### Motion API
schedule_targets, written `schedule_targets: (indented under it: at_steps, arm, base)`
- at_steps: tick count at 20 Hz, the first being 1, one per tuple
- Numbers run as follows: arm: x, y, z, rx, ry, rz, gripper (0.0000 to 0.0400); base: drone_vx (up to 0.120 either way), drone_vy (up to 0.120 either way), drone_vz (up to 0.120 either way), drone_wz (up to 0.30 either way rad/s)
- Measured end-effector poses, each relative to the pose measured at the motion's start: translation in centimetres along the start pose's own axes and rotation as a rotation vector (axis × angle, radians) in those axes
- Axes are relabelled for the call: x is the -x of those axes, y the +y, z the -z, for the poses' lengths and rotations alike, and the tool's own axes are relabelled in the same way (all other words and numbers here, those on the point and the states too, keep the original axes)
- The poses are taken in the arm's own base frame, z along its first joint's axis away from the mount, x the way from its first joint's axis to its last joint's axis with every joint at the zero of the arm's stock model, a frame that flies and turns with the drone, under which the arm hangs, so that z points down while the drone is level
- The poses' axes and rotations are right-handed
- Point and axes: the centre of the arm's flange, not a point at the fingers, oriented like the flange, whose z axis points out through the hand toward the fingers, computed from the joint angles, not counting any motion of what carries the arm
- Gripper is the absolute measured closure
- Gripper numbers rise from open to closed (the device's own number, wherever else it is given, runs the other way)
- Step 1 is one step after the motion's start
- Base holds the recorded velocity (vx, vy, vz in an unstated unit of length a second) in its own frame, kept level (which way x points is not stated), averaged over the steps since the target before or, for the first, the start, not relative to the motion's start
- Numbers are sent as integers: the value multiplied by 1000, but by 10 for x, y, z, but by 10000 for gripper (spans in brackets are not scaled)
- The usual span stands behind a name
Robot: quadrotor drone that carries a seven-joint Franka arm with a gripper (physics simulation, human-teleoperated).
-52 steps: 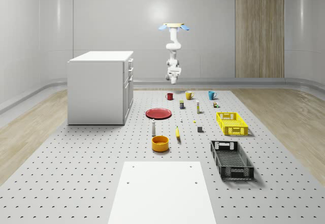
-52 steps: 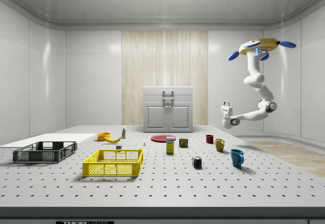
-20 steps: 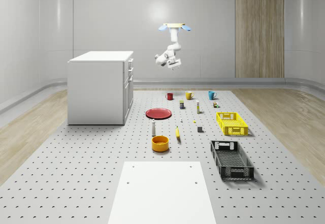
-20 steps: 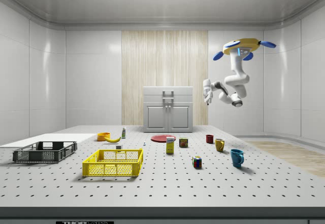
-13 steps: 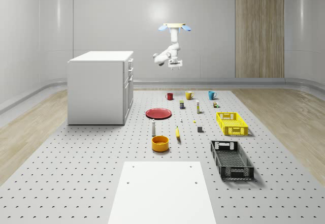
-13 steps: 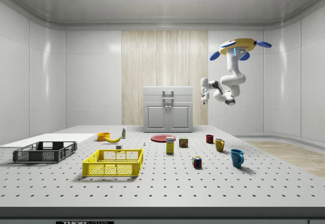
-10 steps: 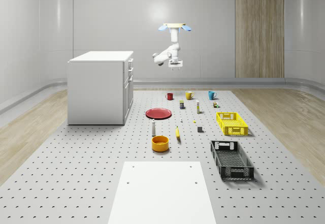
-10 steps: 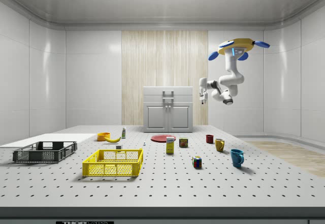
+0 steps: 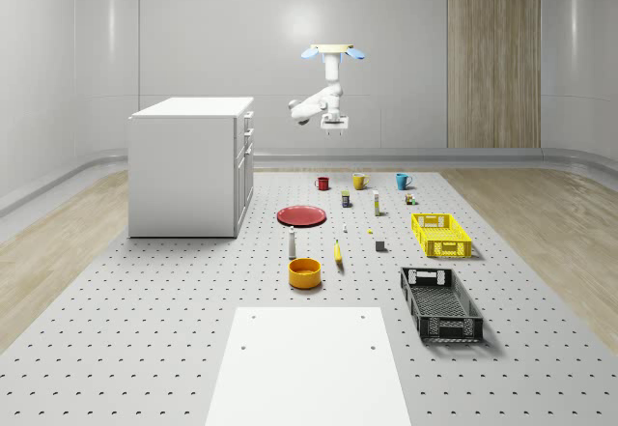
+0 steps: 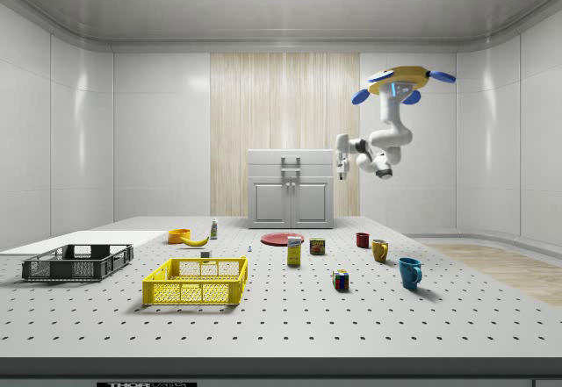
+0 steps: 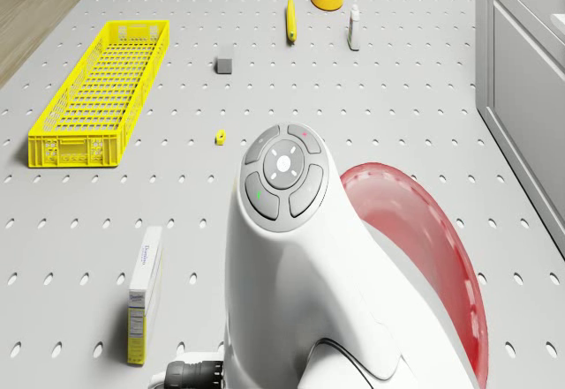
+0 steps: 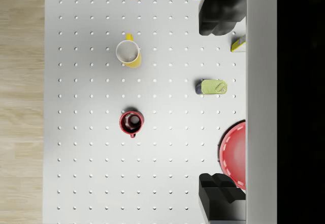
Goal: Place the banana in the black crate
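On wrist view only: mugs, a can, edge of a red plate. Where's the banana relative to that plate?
Observer: The banana lies past the red plate, toward the whole-scene camera, beside the orange bowl.
Operator: Crate?
Observer: The black crate sits further toward that camera, on the whole-scene view's right, nothing in it.
Operator: Drone height?
Observer: The drone hovers high over the table's mug end; the gripper hangs well above the table.
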Motion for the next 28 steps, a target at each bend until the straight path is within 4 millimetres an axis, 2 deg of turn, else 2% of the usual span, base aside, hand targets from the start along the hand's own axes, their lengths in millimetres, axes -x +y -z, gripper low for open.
schedule_targets:
  at_steps: [5, 28]
  arm:
    - [0, 0, 0, 3, 3, 0, 0]
    - [0, 0, 0, 4, 5, 0, 0]
  base:
    - [120, 0, -8, 0]
    - [120, 0, -120, 0]
